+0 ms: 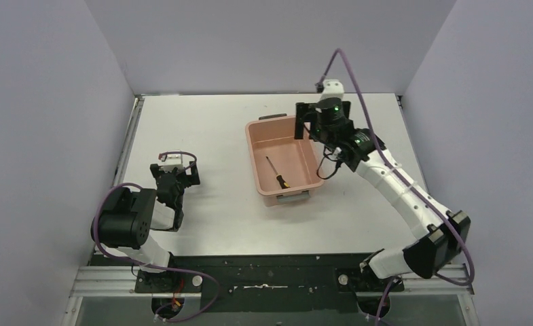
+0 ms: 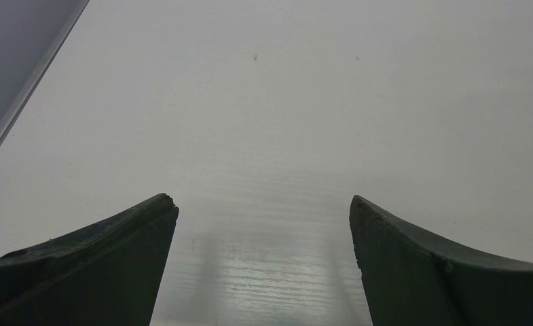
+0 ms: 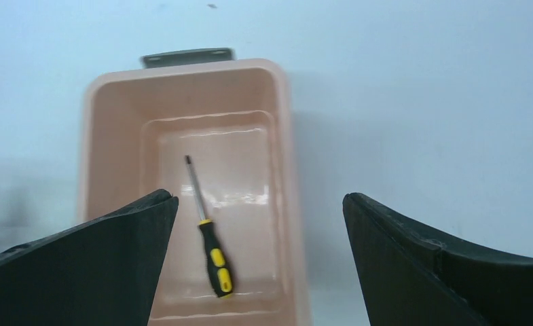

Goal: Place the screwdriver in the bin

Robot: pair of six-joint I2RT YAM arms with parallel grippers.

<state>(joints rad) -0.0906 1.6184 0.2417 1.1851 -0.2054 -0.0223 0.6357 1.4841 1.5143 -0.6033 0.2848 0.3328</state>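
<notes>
The screwdriver [image 1: 276, 172], black handle with yellow patches and a thin shaft, lies flat on the floor of the salmon-pink bin [image 1: 255, 146] at mid table. In the right wrist view the screwdriver [image 3: 212, 255] lies inside the bin [image 3: 114, 88], below and between my fingers. My right gripper [image 1: 311, 121] is open and empty, held above the bin's far right edge; it also shows in the right wrist view [image 3: 260, 204]. My left gripper [image 1: 175, 178] is open and empty over bare table at the left, with nothing between its fingers in the left wrist view [image 2: 263, 207].
The bin has grey handles at its short ends [image 1: 292, 197]. The white table [image 1: 202, 129] is boxed in by grey walls at the left, back and right. A metal rail [image 1: 129, 146] runs along the table's left edge.
</notes>
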